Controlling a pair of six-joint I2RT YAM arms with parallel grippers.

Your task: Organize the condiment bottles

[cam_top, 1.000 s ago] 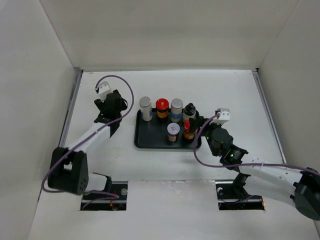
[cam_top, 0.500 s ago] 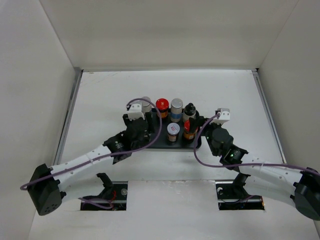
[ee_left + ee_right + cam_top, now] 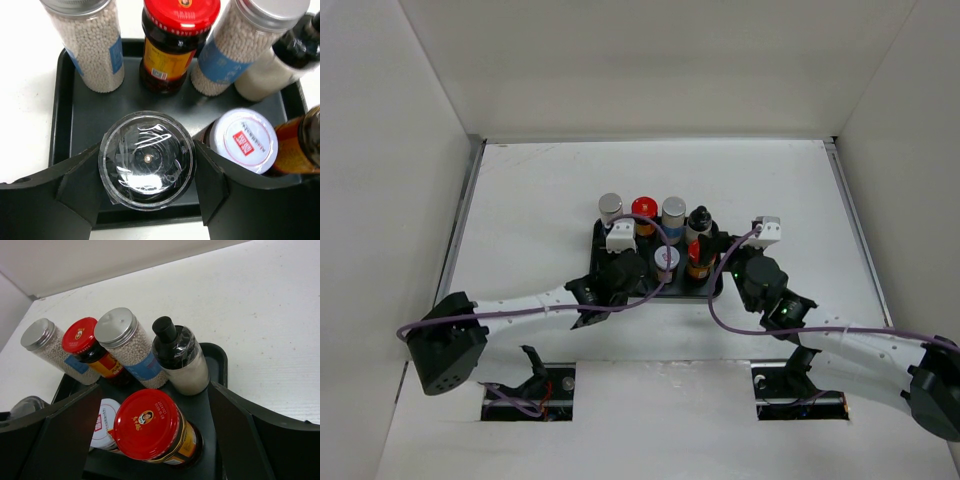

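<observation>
Pinching a clear-lidded jar [image 3: 146, 167] in the left gripper [image 3: 146, 150], one finger [image 3: 75, 190] pressed to each side of the lid's rim. Viewed from straight above, body hidden under the lid; no telling whether the base rests on the tray [image 3: 62, 115] or hangs just over its near-left part. Just right of that grip, close against the right-hand finger: white-capped jar [image 3: 243, 141]. Ahead of the fingertips, in a row along the tray's far side, left to right: pale silver-capped jar [image 3: 95, 55], dark red-capped jar [image 3: 172, 55], second silver-capped jar [image 3: 235, 55], black-capped bottle [image 3: 272, 75], the three jars clipped by the frame's top edge, the bottle by its right edge. Right gripper [image 3: 156, 395] spread wide, fingers [image 3: 65, 435] on either side of a front red-capped jar [image 3: 150, 426], a gap showing on both sides, no contact visible. Same back row standing just beyond those fingertips, upright in the overhead view, caps whole in the right wrist view. White-capped jar there half hidden behind the front red cap, to its left. Clear-lidded jar reduced to a sliver behind the left-hand finger at the lower left corner. In the overhead view, covered by the left wrist and its cable; grip not readable from there.
</observation>
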